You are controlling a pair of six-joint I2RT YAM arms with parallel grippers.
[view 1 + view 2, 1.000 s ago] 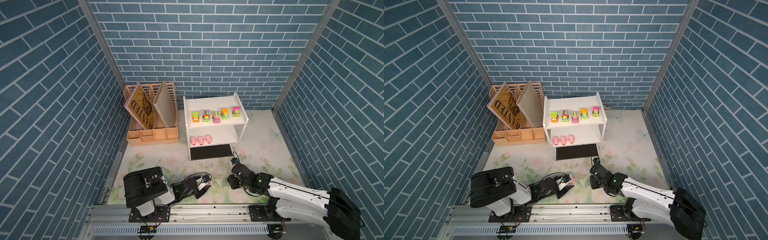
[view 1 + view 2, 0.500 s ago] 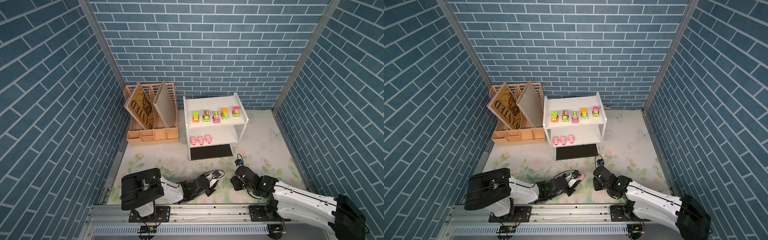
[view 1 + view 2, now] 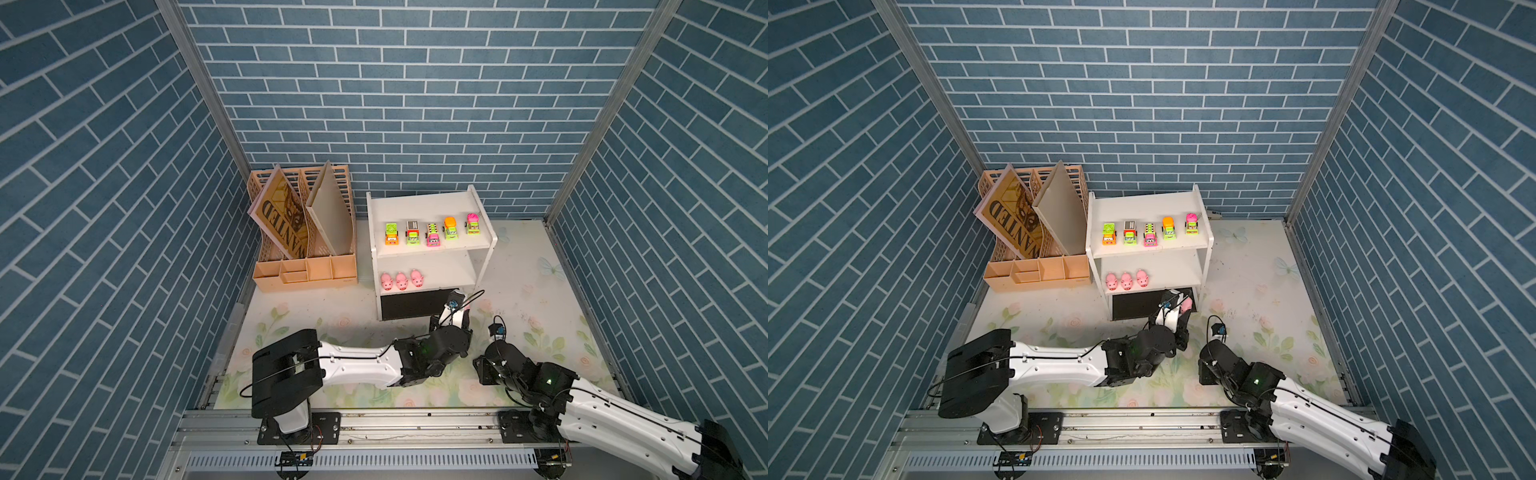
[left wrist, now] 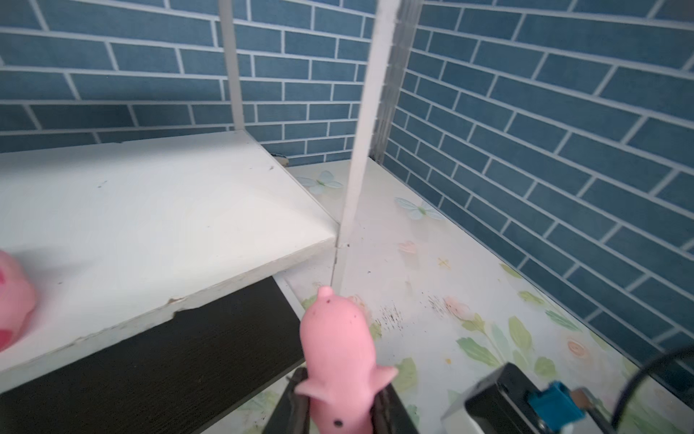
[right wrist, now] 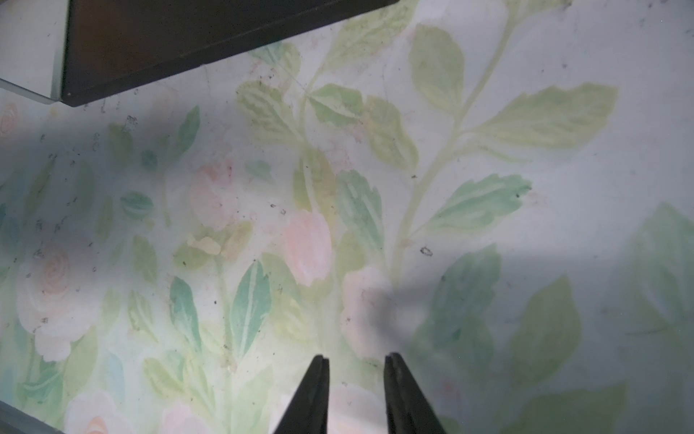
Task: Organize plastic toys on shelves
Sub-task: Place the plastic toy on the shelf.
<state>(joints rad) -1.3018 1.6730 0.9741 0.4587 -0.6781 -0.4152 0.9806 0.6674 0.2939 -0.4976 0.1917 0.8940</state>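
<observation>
Placing step is judged to be in hand, last item. Five trucks (image 3: 432, 235) are seen lined along the top board (image 3: 432, 201) of the shelves (image 3: 489, 249); three pigs (image 3: 401, 281) are ranged side by side at one end of the middle board (image 3: 451, 270), the rest of that board being bare. A fourth pig (image 4: 340, 349) is clamped between the jaws of the left gripper (image 4: 341, 392), snout pointed back toward the wrist, body pinched at its sides. In a top view the same pig (image 3: 1186, 306) is found at the front corner of the dark bottom (image 3: 1136, 305), just beside the right side panel (image 3: 1205, 266) and lower than the middle board's front edge. The right gripper (image 5: 356, 357) is held low over the floral mat (image 5: 488, 112), fingers slightly apart, nothing between them; it is parked well clear of the shelves. The peach file organizer (image 3: 305, 270) is left untouched beside the unit. Task is reckoned nearly done: only this pig is unplaced. For the next move, a lift is called for so the board's front edge is cleared, then a shift along toward the row of three and inward over bare board. The pig should be set down close beside its neighbours without any being nudged, and the side panel should be avoided before the jaws are parted.
</observation>
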